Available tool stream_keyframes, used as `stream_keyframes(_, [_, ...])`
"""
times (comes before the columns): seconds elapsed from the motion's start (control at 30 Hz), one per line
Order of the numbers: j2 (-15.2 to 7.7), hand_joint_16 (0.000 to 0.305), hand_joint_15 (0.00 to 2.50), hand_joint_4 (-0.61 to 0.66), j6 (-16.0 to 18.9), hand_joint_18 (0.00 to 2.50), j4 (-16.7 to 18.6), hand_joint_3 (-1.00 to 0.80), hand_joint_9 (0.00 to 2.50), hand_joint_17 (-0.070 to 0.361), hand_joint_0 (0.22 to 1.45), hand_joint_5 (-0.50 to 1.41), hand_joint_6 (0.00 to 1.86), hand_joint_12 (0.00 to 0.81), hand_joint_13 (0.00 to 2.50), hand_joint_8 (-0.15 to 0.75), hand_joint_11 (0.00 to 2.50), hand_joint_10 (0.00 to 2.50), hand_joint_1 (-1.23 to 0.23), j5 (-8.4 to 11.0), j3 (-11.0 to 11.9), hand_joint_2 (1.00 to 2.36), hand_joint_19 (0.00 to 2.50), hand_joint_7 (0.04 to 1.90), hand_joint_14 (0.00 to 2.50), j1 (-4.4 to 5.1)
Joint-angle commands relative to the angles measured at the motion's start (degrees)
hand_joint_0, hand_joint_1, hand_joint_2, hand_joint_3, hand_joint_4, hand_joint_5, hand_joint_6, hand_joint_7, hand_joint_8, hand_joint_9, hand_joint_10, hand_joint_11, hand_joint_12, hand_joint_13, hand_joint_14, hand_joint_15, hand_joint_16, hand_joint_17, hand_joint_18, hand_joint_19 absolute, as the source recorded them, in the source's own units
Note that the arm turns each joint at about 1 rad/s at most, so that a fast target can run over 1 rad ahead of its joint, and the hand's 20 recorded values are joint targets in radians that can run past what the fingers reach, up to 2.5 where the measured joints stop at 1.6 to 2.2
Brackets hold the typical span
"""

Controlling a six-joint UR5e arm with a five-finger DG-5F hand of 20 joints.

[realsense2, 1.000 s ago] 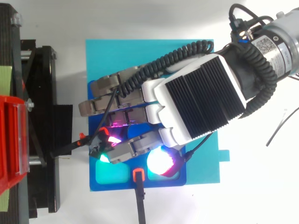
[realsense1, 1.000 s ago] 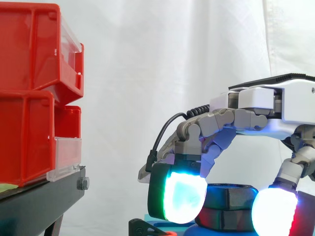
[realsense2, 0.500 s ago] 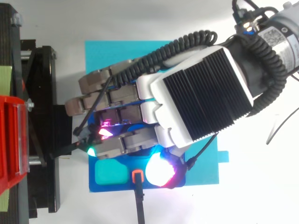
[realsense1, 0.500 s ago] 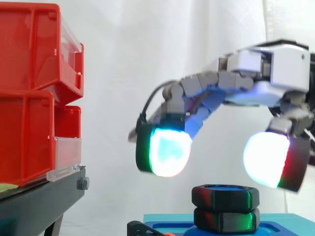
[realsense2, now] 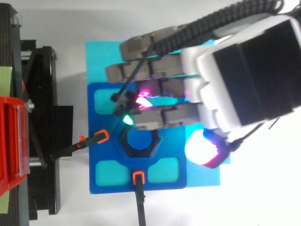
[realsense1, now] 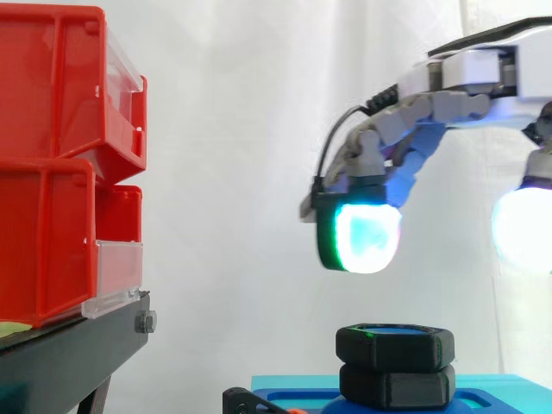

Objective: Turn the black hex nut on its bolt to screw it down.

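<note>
I see the robot hand (realsense1: 479,71) hanging well above the black hex nut (realsense1: 395,348), fingers (realsense1: 366,238) loosely spread, holding nothing; red bins (realsense1: 60,164) stand left.

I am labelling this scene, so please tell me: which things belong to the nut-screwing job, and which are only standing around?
Job:
hand
black hex nut
blue bolt
blue base plate

Standing around:
red bins
black stand
white curtain
</note>
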Motion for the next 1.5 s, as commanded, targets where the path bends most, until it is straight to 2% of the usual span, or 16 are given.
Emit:
stream_keyframes(0.0, [2.6,0.055,0.0,0.28,-0.2,0.36,-4.6,-0.5,0.82,0.123,0.44,-0.1,0.5,0.351,0.43,0.276,0.16,0.01,-0.47,0.31,-2.2,1.0,0.55,0.95,0.0,-0.4])
stream_keyframes(0.07, [4.0,0.054,0.0,0.23,0.0,0.3,-4.4,-0.5,0.76,0.121,0.45,-0.12,0.5,0.35,0.31,0.271,0.12,0.01,-0.49,0.49,-4.4,1.0,0.53,0.85,0.0,-0.58])
stream_keyframes(0.1, [6.5,0.053,0.0,0.21,0.2,0.27,-3.3,-0.5,0.74,0.12,0.47,-0.12,0.5,0.347,0.28,0.268,0.09,0.0,-0.49,1.19,-8.3,1.0,0.52,0.81,0.0,-0.58])
stream_keyframes(0.2, [11.4,0.052,0.0,0.19,3.2,0.25,3.2,-0.5,0.71,0.118,0.48,-0.13,0.5,0.344,0.23,0.27,0.08,0.0,-0.5,4.27,-16.9,1.0,0.51,0.79,0.0,-0.23])
stream_keyframes(0.23, [11.4,0.052,0.0,0.2,3.2,0.24,3.2,-0.5,0.71,0.117,0.48,-0.14,0.5,0.343,0.22,0.268,0.07,0.0,-0.5,4.27,-16.9,1.0,0.5,0.8,0.0,-0.23])
stream_keyframes(0.27, [13.1,0.052,0.0,0.19,5.1,0.23,6.4,-0.5,0.7,0.117,0.49,-0.14,0.5,0.342,0.22,0.265,0.07,0.0,-0.5,5.24,-20.2,1.0,0.5,0.8,0.0,-0.14])
stream_keyframes(0.3, [13.8,0.052,0.0,0.2,5.8,0.23,7.7,-0.5,0.7,0.117,0.49,-0.14,0.5,0.342,0.22,0.265,0.07,0.0,-0.5,5.59,-21.5,1.0,0.5,0.79,0.0,-0.05])
stream_keyframes(0.33, [14.9,0.052,0.0,0.19,7.3,0.23,10.1,-0.5,0.69,0.117,0.49,-0.14,0.5,0.341,0.22,0.264,0.06,0.0,-0.5,6.11,-24.2,1.0,0.49,0.79,0.0,0.03])
stream_keyframes(0.4, [16.4,0.052,0.0,0.19,11.8,0.23,16.8,-0.5,0.66,0.116,0.49,-0.14,0.5,0.339,0.2,0.264,0.03,0.0,-0.5,7.26,-29.1,1.0,0.49,0.79,0.0,-0.05])
stream_keyframes(0.6, [16.3,0.052,0.0,0.16,22.4,0.17,17.3,-0.5,0.55,0.117,0.5,-0.17,0.5,0.338,0.13,0.271,0.0,0.0,-0.52,8.49,-29.4,1.0,0.47,0.79,0.0,-0.23])
stream_keyframes(0.63, [16.3,0.052,0.0,0.15,31.2,0.16,17.5,-0.49,0.54,0.117,0.5,-0.18,0.5,0.338,0.13,0.272,0.0,0.0,-0.52,11.21,-29.4,1.0,0.46,0.78,0.0,-0.14])
stream_keyframes(0.87, [16.3,0.052,0.0,0.16,44.6,0.18,20.1,-0.49,0.56,0.118,0.5,-0.19,0.5,0.333,0.16,0.283,0.0,0.0,-0.53,12.97,-29.4,1.0,0.45,0.8,0.0,0.03])
stream_keyframes(0.9, [16.3,0.052,0.0,0.16,44.6,0.18,20.1,-0.49,0.57,0.117,0.5,-0.19,0.5,0.333,0.16,0.285,0.0,0.0,-0.53,12.97,-29.4,1.0,0.45,0.8,0.0,0.03])
stream_keyframes(1.03, [16.3,0.051,0.0,0.16,54.4,0.18,22.2,-0.48,0.6,0.115,0.5,-0.19,0.5,0.33,0.17,0.291,0.0,0.0,-0.53,13.59,-29.4,1.0,0.44,0.8,0.0,0.12])
stream_keyframes(1.27, [16.3,0.051,0.0,0.14,64.6,0.16,23.6,-0.48,0.6,0.114,0.5,-0.19,0.5,0.326,0.17,0.282,0.0,0.0,-0.53,16.75,-29.4,1.0,0.46,0.81,0.0,0.21])
stream_keyframes(1.47, [16.3,0.047,0.0,0.05,66.8,0.0,23.7,-0.47,0.34,0.105,0.53,-0.27,0.5,0.302,0.01,0.245,0.0,0.0,-0.59,17.36,-29.4,1.0,0.49,0.71,0.0,0.47])
